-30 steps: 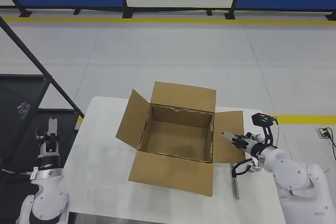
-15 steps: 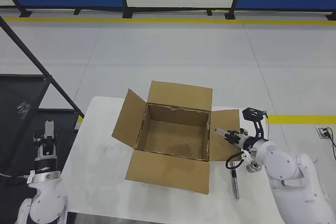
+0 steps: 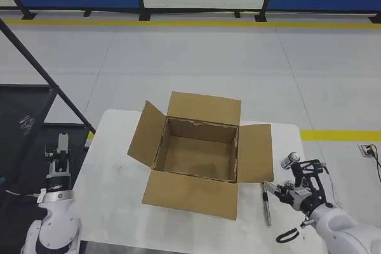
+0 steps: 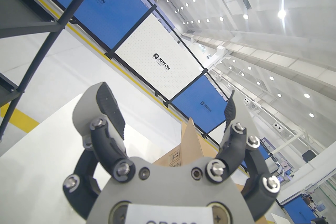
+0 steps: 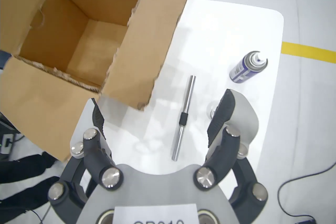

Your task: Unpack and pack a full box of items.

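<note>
**Left end effector.** The left end effector [image 3: 58, 152] is positioned at 9 o'clock from the box, beyond the left edge of the white rounded-corner table [image 3: 114, 184]. In the left wrist view the left end effector [image 4: 168, 99] is released: the two black-padded fingers [image 4: 110, 107] stand wide apart with nothing between them. It is angled upward toward the hall ceiling.

**Box.** The brown cardboard box [image 3: 197, 159] sits at the centre of the table. All four flaps are folded outward, and the bare cardboard floor is visible inside. In the left wrist view one box flap [image 4: 191, 146] rises past the fingers. In the right wrist view the box [image 5: 78, 33] takes up the upper-left area.

**Rod.** The silver metal rod with a black band [image 3: 265, 204] lies flat on the table at 4 o'clock from the box. It is near the right flap but clear of it [image 5: 185, 114].

**Spray can.** The blue and white spray can [image 3: 291, 159] stands upright at 3 o'clock from the box, near the right table edge and apart from the rod [image 5: 246, 68].

**Right end effector.** The right end effector [image 3: 287, 193] is located at 4 o'clock from the box, just beside the rod. It is released [image 5: 161, 99], with the fingers spread and grasping nothing.
</note>
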Tool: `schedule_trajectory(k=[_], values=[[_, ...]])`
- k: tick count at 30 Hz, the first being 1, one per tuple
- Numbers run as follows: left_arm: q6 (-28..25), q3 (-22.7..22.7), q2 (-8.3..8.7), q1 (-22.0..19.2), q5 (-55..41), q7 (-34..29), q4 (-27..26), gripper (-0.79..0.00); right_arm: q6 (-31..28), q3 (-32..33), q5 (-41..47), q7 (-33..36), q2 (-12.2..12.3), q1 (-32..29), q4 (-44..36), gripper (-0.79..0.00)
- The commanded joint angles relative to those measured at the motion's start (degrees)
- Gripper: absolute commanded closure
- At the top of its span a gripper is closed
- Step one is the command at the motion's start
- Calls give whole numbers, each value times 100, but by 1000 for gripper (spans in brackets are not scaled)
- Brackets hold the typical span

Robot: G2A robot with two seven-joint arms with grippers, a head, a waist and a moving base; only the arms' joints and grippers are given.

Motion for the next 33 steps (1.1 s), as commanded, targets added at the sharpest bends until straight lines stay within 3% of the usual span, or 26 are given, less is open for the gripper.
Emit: schedule_trajectory(k=[1,6,13,16,19,22,33], values=[[5,42,-1,-50,24,-24,25,-785,-196,-1,-251,-55,14,-338,-91,-785],[22,154,-5,-166,101,-45,85,-785,-256,-173,-750,-89,26,-594,111,-785],[18,187,-10,-171,97,-13,130,-785,6,-707,-671,105,-18,188,1283,-785],[13,145,-7,-147,69,-9,132,-785,99,-904,-601,286,-40,639,1821,-650],[19,110,-5,-110,25,-30,93,-785,228,-1083,-627,433,-61,1027,2271,-622],[23,94,-3,-75,10,-54,58,-785,432,-1263,-723,522,-88,1314,2635,-496],[24,90,-3,-58,-8,-77,45,-785,578,-1468,-659,398,-132,1578,3046,-422]])
